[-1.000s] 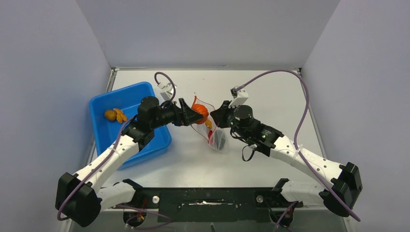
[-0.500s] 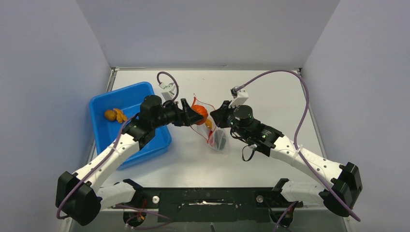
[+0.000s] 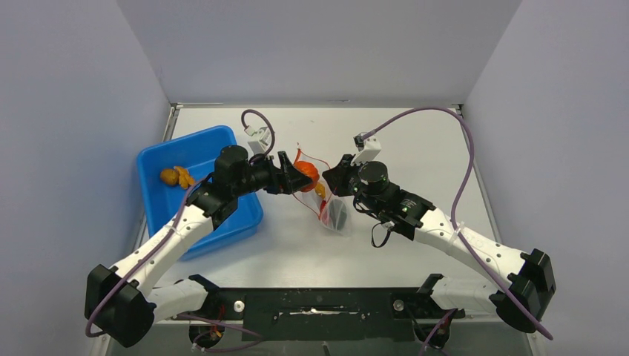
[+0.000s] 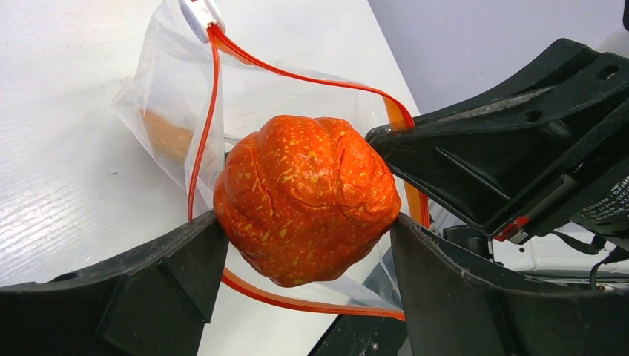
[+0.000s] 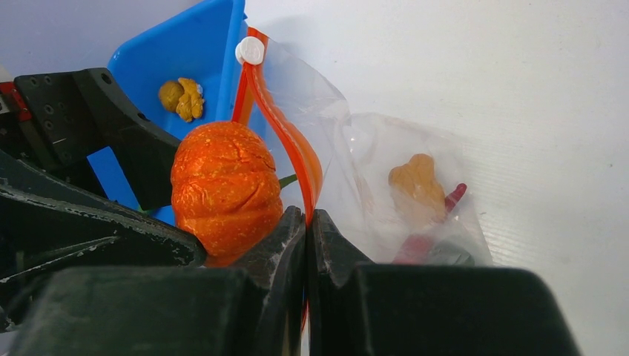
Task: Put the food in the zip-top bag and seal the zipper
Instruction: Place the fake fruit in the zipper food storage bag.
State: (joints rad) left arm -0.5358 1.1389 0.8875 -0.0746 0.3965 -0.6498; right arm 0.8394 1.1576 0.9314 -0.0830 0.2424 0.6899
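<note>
Between the fingers of the left claw [image 4: 304,222] sits a round orange toy fruit [image 4: 304,196], clamped on both sides with the jaws spread wide. Just beyond gapes the mouth of a clear thin plastic zip-top bag [image 4: 159,81], its red-orange zipper strip [image 4: 297,74] looping around the fruit, which looks partway in. Beside the fruit the right claw [image 5: 306,219] is pressed together on one side of that strip. Deeper in the bag, past the right claw, lie a yellow-brown toy lump [image 5: 415,182] and a slim red toy chili [image 5: 452,196]. Behind the left claw, a blue plastic tray [image 5: 200,44] holds a second yellow-brown lump [image 5: 182,96], not yet packed. The fruit seems nearly as wide as the mouth. Pushed on, it could snag the lower lip and shove the bag across the white surface [image 4: 59,185], or tug the strip from the right claw's pinch. Released early, it could roll out.
</note>
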